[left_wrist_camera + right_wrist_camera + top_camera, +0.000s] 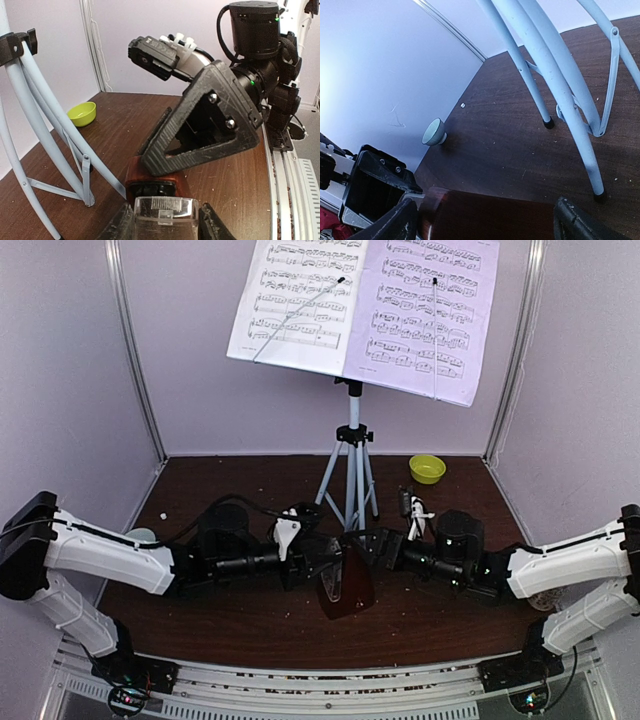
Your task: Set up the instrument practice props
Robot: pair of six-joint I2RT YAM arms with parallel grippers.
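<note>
Note small red-brown pyramid metronome [345, 585] lying claw to claw, clear cover [164, 210] clamped in left claw [167, 224], right claw [487, 217] wide, grip unclear.

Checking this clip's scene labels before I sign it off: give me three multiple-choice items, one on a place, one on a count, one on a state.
1. Where is the yellow-green bowl?
A) far right part of the table
B) centre front
C) near left corner

2. How many sheet-music pages are on the music stand?
A) one
B) two
C) four

3. The music stand is:
A) lying folded
B) leaning on a wall
C) upright, legs spread

Answers: A, the bowl sits at the far right. B, two pages hang side by side. C, its legs are splayed on the table.
</note>
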